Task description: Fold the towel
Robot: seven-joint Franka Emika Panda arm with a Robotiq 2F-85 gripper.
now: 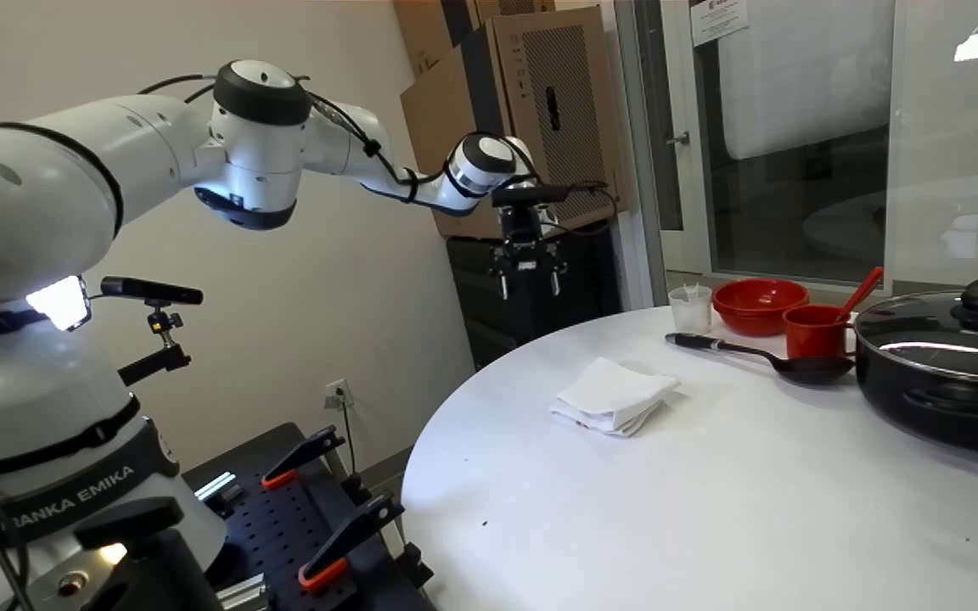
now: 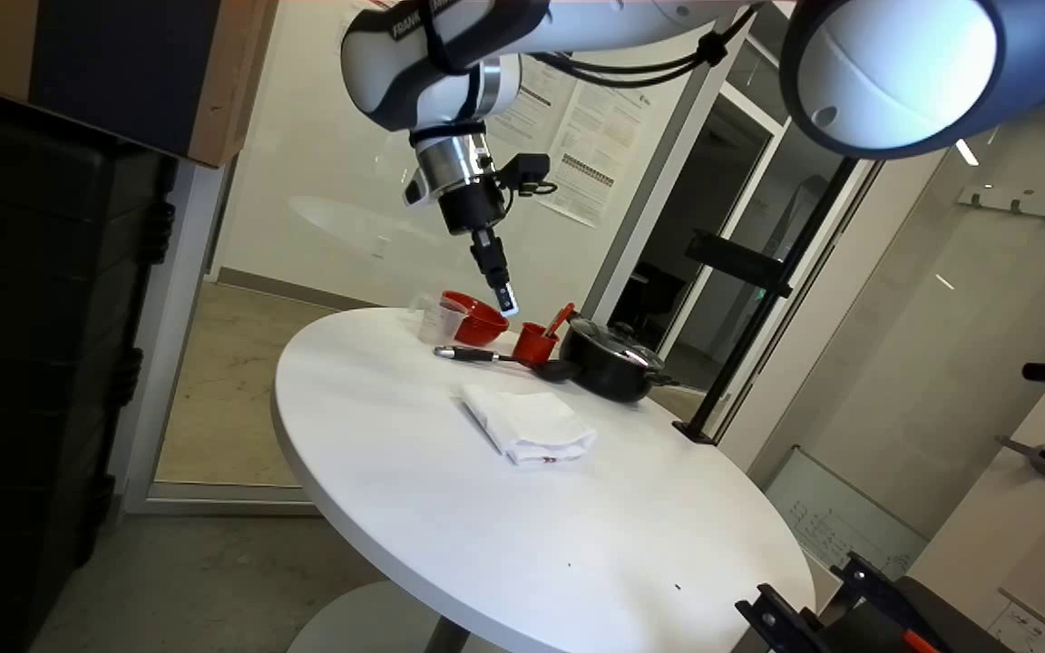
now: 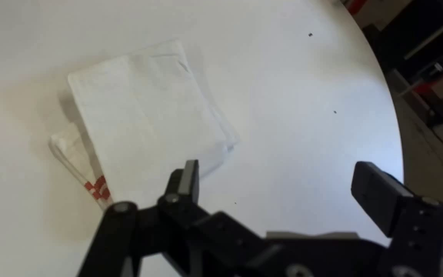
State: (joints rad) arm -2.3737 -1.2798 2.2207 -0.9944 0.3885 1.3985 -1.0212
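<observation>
The white towel lies folded into a small layered square on the round tabletop, seen in both exterior views (image 1: 615,395) (image 2: 527,422). In the wrist view the towel (image 3: 152,111) shows a smooth top layer, and a lower corner with red stripes (image 3: 99,187) sticks out from under it. My gripper (image 1: 530,284) hangs well above the table, apart from the cloth. Seen from the wrist, the jaws are spread wide with only tabletop behind the gap, so the gripper (image 3: 277,173) is open and holds nothing. One finger (image 3: 189,181) overlaps the towel's near edge in that view.
A black lidded pan (image 1: 947,399), a red cup (image 1: 816,333) with a red handle in it, red bowls (image 1: 759,307), a clear plastic cup (image 1: 691,310) and a black spoon (image 1: 810,370) stand or lie beyond the towel. The white tabletop (image 2: 414,481) has a rounded edge.
</observation>
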